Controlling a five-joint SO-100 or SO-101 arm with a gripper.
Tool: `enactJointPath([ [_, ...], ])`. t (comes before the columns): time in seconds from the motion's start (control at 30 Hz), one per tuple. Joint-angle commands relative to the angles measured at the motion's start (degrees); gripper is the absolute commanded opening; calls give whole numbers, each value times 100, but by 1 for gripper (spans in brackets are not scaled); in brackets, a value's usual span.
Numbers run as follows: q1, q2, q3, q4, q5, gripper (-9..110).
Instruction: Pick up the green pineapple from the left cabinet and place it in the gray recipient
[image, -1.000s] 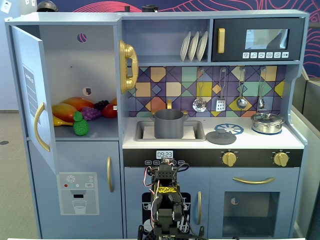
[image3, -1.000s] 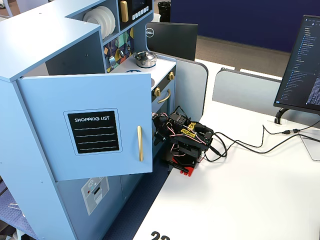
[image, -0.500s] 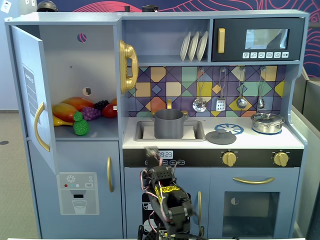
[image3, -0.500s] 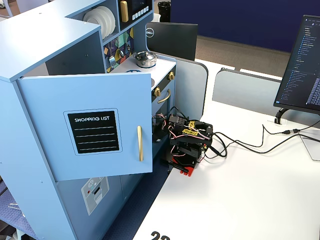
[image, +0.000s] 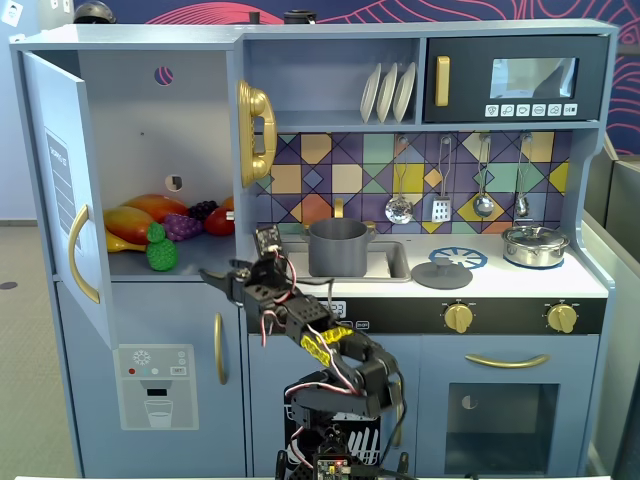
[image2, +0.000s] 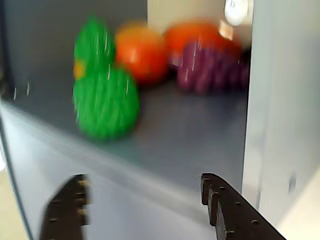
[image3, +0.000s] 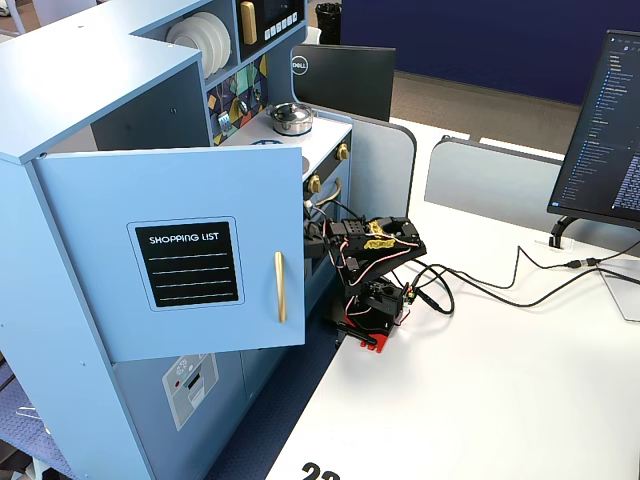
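The green pineapple (image: 160, 250) stands at the front of the left cabinet's shelf (image: 200, 262), whose door (image: 60, 190) is swung open. In the wrist view the pineapple (image2: 105, 100) is blurred, ahead and left of centre. My gripper (image: 222, 274) is open and empty, just outside the shelf's front edge, to the right of and slightly below the pineapple. In the wrist view the gripper (image2: 145, 197) has both dark fingers (image2: 227, 210) spread wide below the shelf edge. The gray recipient (image: 337, 247) stands in the sink. In a fixed view the door (image3: 180, 250) hides the gripper.
Orange and red fruits (image: 140, 215) and purple grapes (image: 182, 226) lie behind the pineapple. A gray lid (image: 441, 274) and a shiny steel lidded pot (image: 535, 245) sit on the counter. The cabinet's right wall (image2: 280, 100) is close to my right finger.
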Motion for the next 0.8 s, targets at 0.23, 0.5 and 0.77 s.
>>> enactJointPath([
  [0.23,-229,-1925,-1389,-1055,-237,33],
  [0.5,-387,-3094,-2065,-1608,-290,34],
  [0.77,-422,-4201,-2988,-1775,-466,35],
])
